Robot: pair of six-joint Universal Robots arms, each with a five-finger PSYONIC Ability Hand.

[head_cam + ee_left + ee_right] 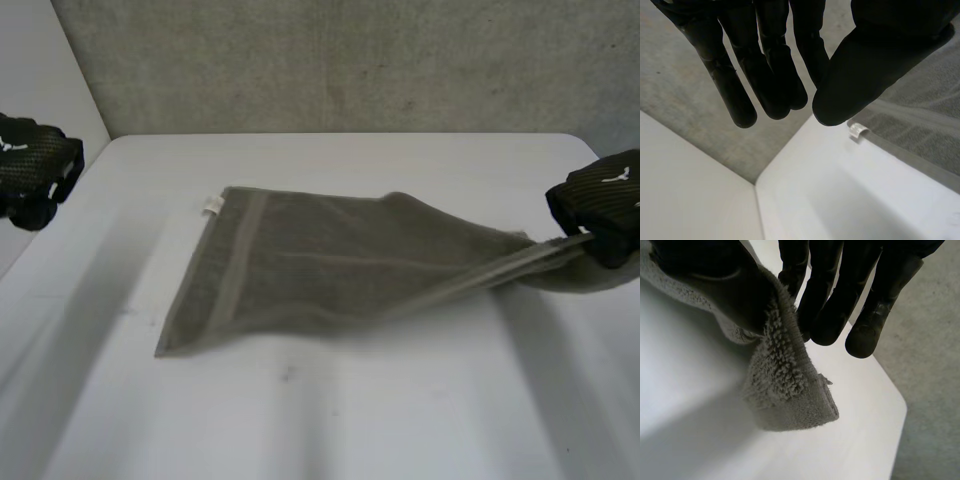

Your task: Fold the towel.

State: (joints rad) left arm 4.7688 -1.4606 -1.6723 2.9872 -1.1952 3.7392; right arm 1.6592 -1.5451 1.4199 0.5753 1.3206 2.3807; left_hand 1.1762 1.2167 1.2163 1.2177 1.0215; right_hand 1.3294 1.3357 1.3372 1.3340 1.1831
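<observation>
In the head view we see a white table (330, 430) before a grey backdrop (350, 60). The towel (330, 265) lies mid-table, its long axis running from the left edge toward the right edge, where the right hand (603, 200) holds one corner raised. The left hand (30, 165) hovers at the left edge, apart from the towel. In the left wrist view we find that hand relaxed, fingers (735, 75) straight and empty, near the towel's tag (858, 131). In the right wrist view the right hand's thumb and fingers (830, 310) pinch the towel's corner.

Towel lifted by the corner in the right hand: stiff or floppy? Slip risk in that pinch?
Likely floppy: the towel sags from the right hand down to the table. Probably light, since one pinched corner raises it. The looped pile looks grippy, so slip seems unlikely.
</observation>
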